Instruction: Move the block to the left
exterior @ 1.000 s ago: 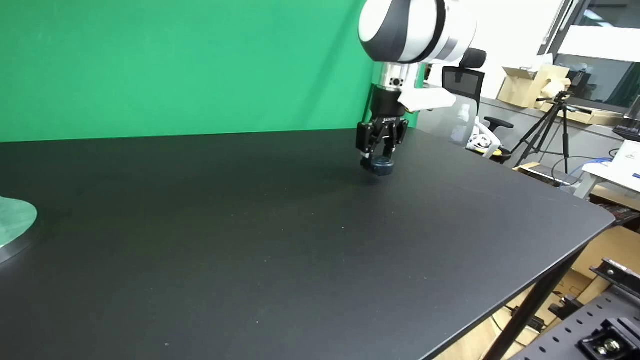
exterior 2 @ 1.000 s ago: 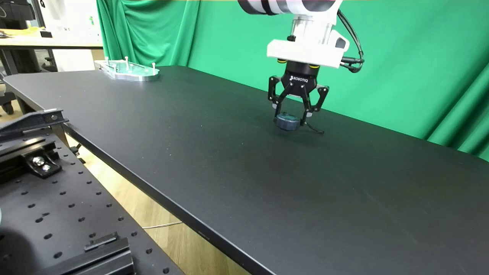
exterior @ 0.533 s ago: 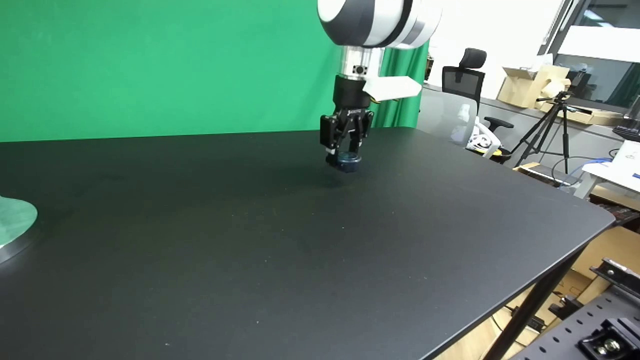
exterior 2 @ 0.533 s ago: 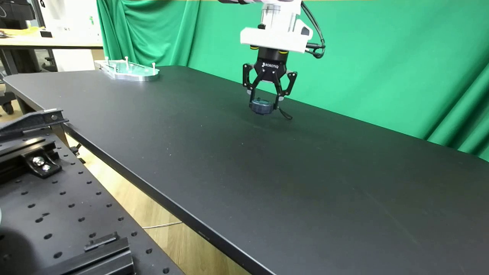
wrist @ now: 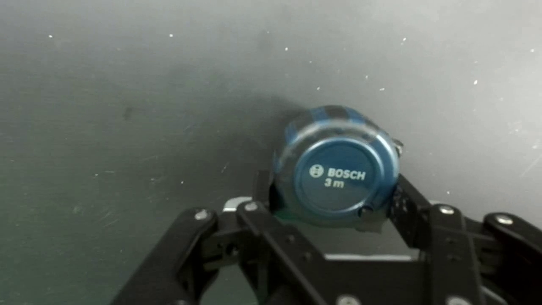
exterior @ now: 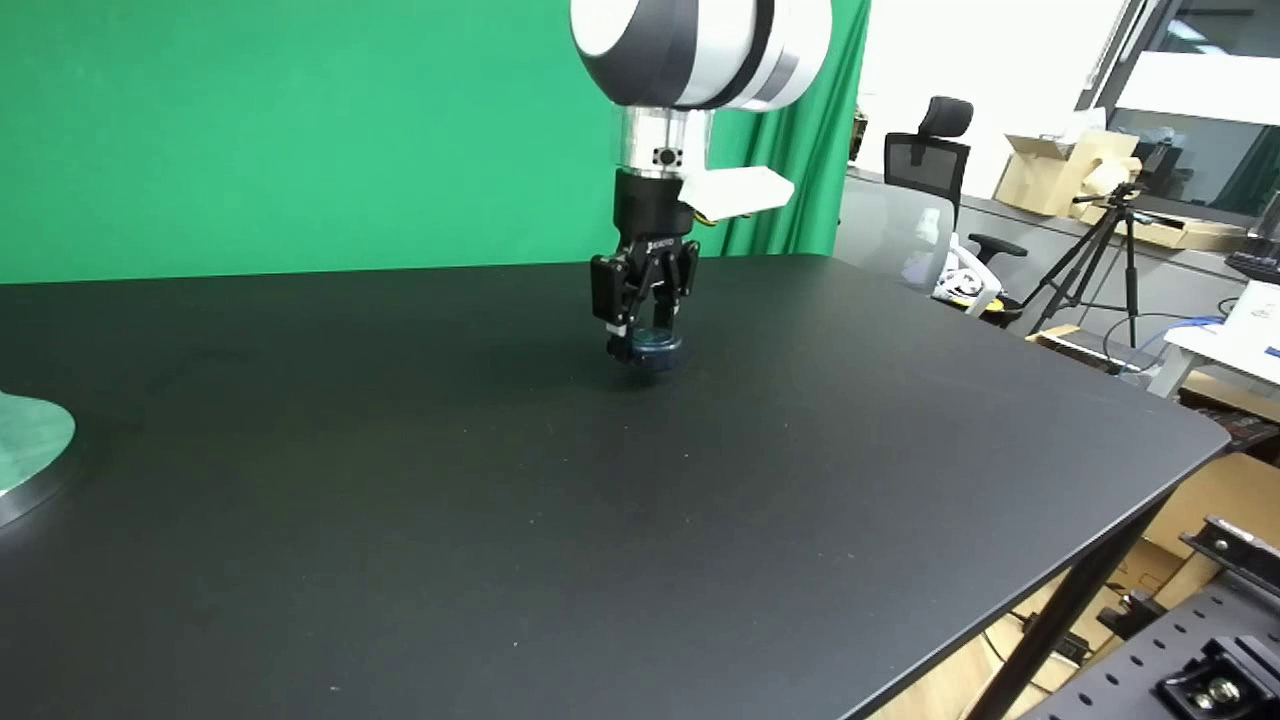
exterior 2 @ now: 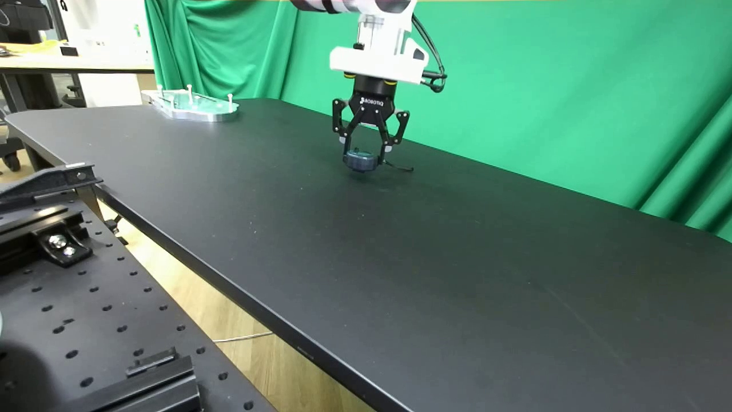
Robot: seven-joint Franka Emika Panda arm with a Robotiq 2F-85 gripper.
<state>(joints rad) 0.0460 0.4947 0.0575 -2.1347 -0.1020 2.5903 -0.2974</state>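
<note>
- A broad black table (exterior: 560,520) stretches through both exterior views, its top flecked with pale specks.
- A green backdrop (exterior 2: 572,103) rises behind the table's far edge, falling in folds in places.
- A white-and-gray robot arm (exterior: 700,50) reaches down in front of the backdrop.
- A pale green plate (exterior 2: 207,106) with short upright posts sits at one end of the table, well apart from the arm.
- The black Robotiq gripper (exterior 2: 364,159) points down, its fingers (wrist: 413,212) clamped on opposite sides of the block (wrist: 336,173).
- That block, roundish, blue and black and lettered "BOSCH," is held between the fingertips, low over the table; whether it touches the surface cannot be told.
- A thin dark strap (exterior 2: 400,167) lies beside one fingertip in an exterior view.
</note>
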